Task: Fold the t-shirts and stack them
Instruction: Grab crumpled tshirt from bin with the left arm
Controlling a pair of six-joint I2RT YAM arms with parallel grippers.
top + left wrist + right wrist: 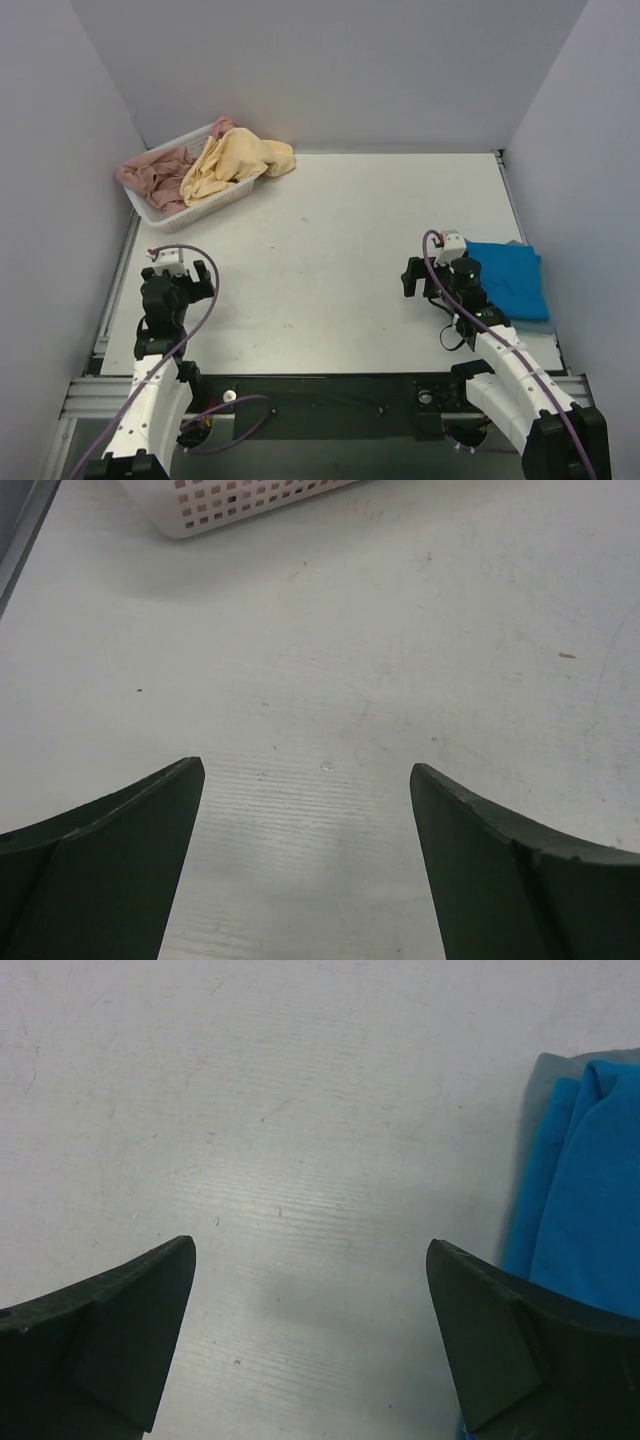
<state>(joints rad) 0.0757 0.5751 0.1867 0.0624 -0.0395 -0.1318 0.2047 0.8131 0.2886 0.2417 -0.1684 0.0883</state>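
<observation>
A pale yellow-peach t-shirt (236, 160) lies crumpled in a white basket (214, 207) at the back left, spilling over its rim. A bright blue t-shirt (508, 278) lies folded flat at the right of the table; its edge shows in the right wrist view (585, 1170). My left gripper (180, 272) is open and empty above bare table at the near left (305, 770). My right gripper (426, 278) is open and empty, just left of the blue shirt (310, 1245).
A dusty pink garment (155, 172) also lies in the basket, whose corner shows in the left wrist view (240, 500). Grey walls enclose the table on three sides. A metal rail (330, 385) runs along the near edge.
</observation>
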